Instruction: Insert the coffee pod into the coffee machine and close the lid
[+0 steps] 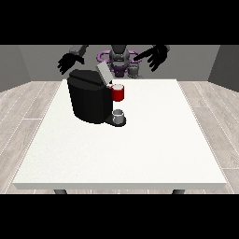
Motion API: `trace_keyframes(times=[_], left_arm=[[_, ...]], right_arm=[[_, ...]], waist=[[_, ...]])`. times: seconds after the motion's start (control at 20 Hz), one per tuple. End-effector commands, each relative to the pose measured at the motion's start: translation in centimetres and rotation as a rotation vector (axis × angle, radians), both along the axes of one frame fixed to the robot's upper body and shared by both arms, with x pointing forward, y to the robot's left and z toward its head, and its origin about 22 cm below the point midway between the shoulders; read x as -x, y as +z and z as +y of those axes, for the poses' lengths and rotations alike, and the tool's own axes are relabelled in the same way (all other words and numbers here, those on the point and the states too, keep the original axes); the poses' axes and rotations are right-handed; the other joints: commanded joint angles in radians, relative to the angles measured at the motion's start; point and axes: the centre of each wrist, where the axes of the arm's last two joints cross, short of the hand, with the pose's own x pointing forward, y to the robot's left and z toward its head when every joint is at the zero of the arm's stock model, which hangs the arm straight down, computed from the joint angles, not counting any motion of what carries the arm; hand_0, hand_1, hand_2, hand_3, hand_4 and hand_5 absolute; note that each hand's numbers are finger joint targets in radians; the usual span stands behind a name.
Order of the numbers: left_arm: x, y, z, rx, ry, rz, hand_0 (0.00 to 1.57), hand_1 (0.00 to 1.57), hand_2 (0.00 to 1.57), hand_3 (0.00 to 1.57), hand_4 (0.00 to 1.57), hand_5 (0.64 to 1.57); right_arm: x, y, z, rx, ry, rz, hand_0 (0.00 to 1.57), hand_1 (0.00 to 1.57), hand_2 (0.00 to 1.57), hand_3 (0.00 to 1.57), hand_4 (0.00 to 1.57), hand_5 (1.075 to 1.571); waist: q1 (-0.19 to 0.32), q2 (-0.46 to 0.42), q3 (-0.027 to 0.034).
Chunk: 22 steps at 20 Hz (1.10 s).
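A black coffee machine (88, 99) stands on the white table (140, 149), left of the middle and towards the back. Its grey lid (103, 72) is tilted up and open. The machine's red front part (118, 93) faces right, and a small grey cup (119, 115) sits on the base below it. I cannot make out a separate coffee pod. The hand at the view's left (70, 61) hovers above the machine's back with fingers spread, holding nothing. The hand at the view's right (154, 56) hangs over the table's far edge, fingers straight, also holding nothing.
The robot's torso (119, 59) stands behind the table's far edge. Grey walls and a wood floor surround the table. The table's front half and right side show bare white surface.
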Motion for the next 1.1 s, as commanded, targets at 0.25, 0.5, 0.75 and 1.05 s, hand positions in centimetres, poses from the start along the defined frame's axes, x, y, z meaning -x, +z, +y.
trace_keyframes(times=[0.25, 0.5, 0.75, 1.05], left_arm=[[5.3, -10.3, 0.0, 0.325, 0.074, 0.188, 0.00, 0.00, 0.00, 0.00, 0.14, 1.571], [6.5, -11.5, 0.5, 0.369, 0.078, 0.209, 0.00, 0.00, 0.00, 0.00, 0.00, 1.571], [7.3, -11.6, -0.5, 0.446, 0.036, 0.210, 0.00, 0.00, 0.00, 0.00, 0.00, 1.571], [9.0, -11.8, -0.4, 0.488, 0.011, 0.178, 0.00, 0.00, 0.00, 0.00, 0.00, 1.571]], right_arm=[[0.1, 2.9, -2.5, 0.054, 0.122, 0.036, 0.00, 0.00, 0.00, 0.00, 0.26, 1.571], [-2.0, 6.3, 0.1, 0.081, 0.198, -0.020, 0.00, 0.00, 0.00, 0.00, 0.00, 1.571], [-1.6, 4.7, 0.7, 0.105, 0.256, -0.020, 0.00, 0.00, 0.00, 0.00, 0.00, 1.571], [-3.9, 7.1, 0.4, 0.168, 0.254, -0.067, 0.00, 0.00, 0.00, 0.00, 0.22, 1.571]], waist=[[0.095, -0.194, 0.0000], [0.151, -0.187, 0.0004], [0.207, -0.167, 0.0010], [0.261, -0.122, 0.0010]])
